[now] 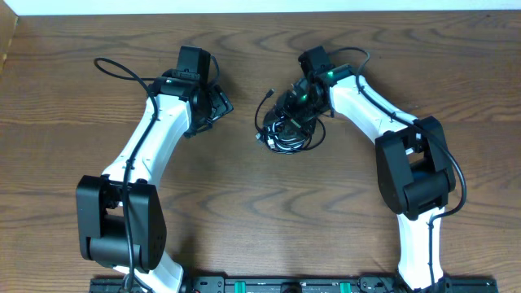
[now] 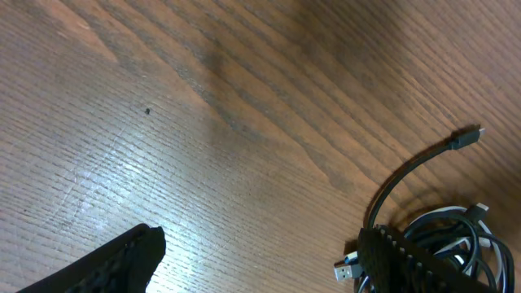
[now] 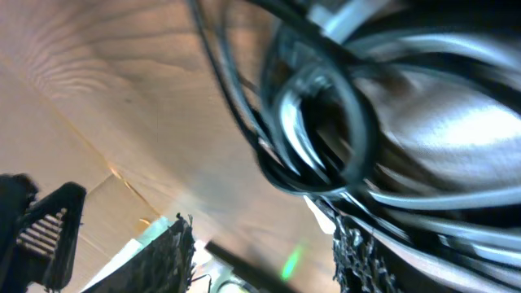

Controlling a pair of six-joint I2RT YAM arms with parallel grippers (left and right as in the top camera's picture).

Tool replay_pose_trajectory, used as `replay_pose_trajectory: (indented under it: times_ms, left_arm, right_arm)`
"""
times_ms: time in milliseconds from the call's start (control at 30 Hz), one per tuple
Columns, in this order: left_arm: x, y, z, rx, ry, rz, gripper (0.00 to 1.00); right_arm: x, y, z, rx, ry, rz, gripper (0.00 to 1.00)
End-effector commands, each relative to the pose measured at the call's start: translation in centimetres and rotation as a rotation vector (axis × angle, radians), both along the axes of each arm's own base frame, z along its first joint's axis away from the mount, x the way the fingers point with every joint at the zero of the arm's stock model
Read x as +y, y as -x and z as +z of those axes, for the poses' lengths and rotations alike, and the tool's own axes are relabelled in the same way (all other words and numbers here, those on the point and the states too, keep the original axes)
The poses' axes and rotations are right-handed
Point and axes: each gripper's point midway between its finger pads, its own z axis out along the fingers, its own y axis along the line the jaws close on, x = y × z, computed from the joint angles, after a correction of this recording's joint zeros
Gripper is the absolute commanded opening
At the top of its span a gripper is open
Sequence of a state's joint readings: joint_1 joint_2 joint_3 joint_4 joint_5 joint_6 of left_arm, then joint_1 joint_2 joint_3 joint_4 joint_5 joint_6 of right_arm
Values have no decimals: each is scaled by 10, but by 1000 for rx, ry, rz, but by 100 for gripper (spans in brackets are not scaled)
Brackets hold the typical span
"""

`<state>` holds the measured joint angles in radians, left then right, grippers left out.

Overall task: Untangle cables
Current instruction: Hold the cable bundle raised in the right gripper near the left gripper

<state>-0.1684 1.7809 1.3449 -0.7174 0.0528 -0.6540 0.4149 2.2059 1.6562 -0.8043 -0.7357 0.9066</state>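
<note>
The left gripper (image 2: 262, 240) has its jaws wide apart, released and gripping nothing, above the brown wood-grain table (image 1: 244, 187). The tangled bundle of thin black and white cords (image 1: 285, 134) lies near, at its 3 o'clock overhead, with one black plug-tipped end (image 1: 269, 92) stretching out toward 11 o'clock. The right gripper (image 3: 262, 232) also has its jaws parted and sits over the bundle. Its blurred wrist view shows loops just ahead of the fingertips, none clearly between them.

Left gripper (image 2: 264, 244) spread wide — right gripper (image 3: 260, 252) jaws seemingly parted, view blurred.
</note>
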Motion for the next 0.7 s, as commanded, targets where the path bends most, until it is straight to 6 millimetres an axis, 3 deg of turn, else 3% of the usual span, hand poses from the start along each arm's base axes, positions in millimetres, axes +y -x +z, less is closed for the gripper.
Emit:
replay_pose_trajectory:
  times_ms: [0,233,667]
  left_arm:
    - [2,3,-8,20,-18,-3,82]
    - [2,3,-8,20,-17,-3,82]
    - [2,3,-8,20,-17,-3,82]
  right_arm:
    - [-7,-1,-2,93,38,-93,52]
    - [-17,-1,-18,161,195,-242,25]
    - [-12,-6,-30,128,334,-387,25]
